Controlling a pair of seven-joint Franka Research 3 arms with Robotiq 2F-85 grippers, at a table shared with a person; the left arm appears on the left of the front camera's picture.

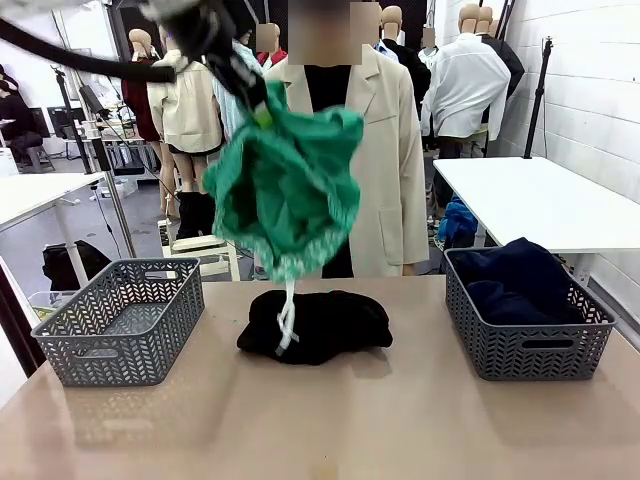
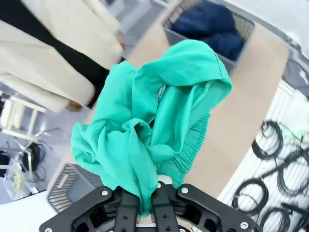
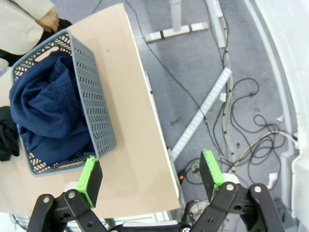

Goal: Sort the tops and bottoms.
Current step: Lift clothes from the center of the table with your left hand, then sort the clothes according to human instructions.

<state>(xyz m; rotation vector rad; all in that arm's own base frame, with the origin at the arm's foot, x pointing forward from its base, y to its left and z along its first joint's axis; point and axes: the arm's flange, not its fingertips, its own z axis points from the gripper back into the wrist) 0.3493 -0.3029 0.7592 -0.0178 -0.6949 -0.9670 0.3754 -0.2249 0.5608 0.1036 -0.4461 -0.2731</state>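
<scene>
You are pinching the green garment [image 1: 285, 190] in your fully closed left pincer [image 2: 145, 203], the cloth hanging bunched beneath it. Your right pincer [image 3: 150, 171] is gaping empty. The drawstring [image 1: 288, 320] is dangling toward the black garment [image 1: 320, 325] below and is probably risking a snag.

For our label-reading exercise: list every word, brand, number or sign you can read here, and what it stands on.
None. No readable print on the green garment, the black garment, the navy garment, the left basket or the right basket.
</scene>
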